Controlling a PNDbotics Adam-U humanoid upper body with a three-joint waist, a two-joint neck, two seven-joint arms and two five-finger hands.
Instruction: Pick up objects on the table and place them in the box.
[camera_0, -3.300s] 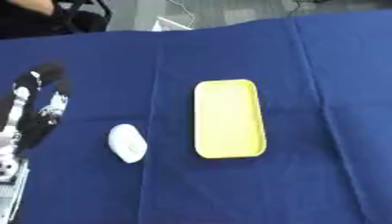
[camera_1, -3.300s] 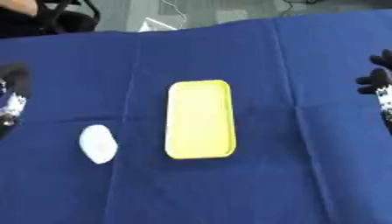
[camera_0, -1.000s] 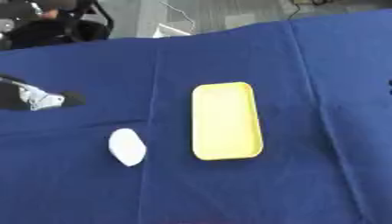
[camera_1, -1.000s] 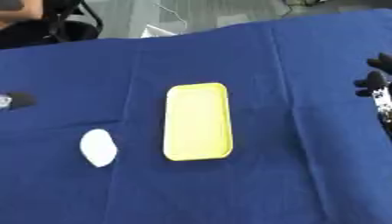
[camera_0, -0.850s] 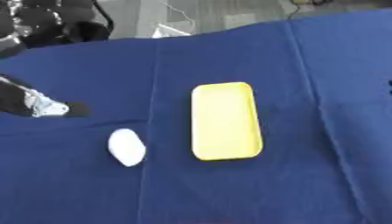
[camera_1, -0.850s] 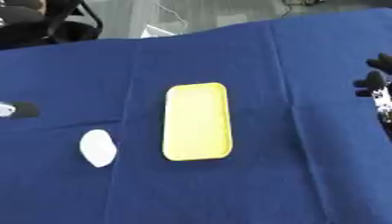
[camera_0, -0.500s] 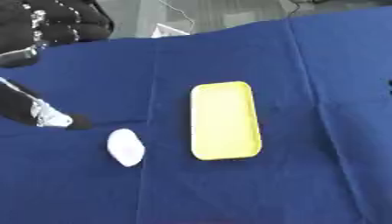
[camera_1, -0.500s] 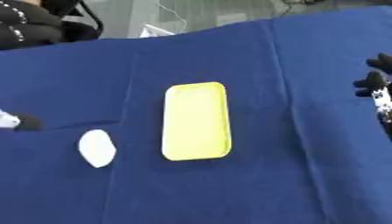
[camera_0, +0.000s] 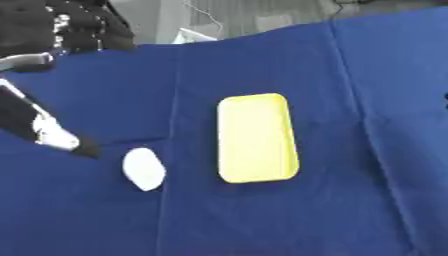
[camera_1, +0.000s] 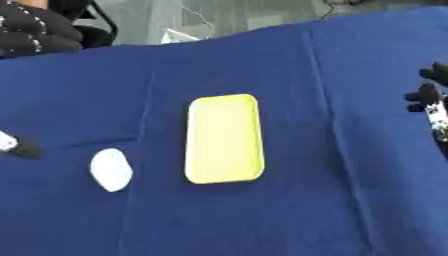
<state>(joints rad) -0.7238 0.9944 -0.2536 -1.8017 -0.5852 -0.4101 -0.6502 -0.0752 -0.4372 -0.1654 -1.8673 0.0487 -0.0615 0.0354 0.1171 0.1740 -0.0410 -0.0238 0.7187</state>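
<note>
**Two things on the blue cloth**

One yellow rectangular tray (camera_0: 256, 138) lies mid-table on the blue cloth (camera_0: 350, 200). One white oval object (camera_0: 143, 168) rests to its left, apart from it. The left hand (camera_0: 54, 134) hovers high to the left of the oval, empty, fingers extended. The right hand (camera_1: 429, 97) shows at the right edge; its finger state cannot be told.

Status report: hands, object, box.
Left hand high above the table, away from the white object, not touching, fingers unclear. Right hand idle at right edge, holding nothing. Yellow box empty. Nothing between object and box.
</note>
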